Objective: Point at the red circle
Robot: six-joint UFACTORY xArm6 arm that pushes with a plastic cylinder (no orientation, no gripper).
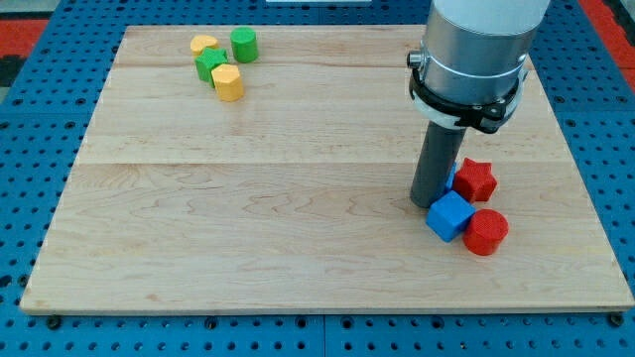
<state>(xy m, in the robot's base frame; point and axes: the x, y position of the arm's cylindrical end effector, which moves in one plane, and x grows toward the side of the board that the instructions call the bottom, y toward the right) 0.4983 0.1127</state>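
Observation:
The red circle point(485, 231) lies on the wooden board point(248, 218) at the lower right. A blue cube point(448, 215) touches its left side, and a red star point(475, 179) sits just above it. My tip point(428, 203) rests on the board right beside the blue cube's upper left corner, left of the red star and about a block's width up and left of the red circle. A bit of another blue block point(451, 179) shows between the rod and the red star.
At the upper left sits a cluster: a yellow heart point(203, 45), a green cylinder point(244, 45), a green block point(209, 64) and a yellow block point(228, 82). The arm's grey body point(474, 55) hangs over the board's upper right.

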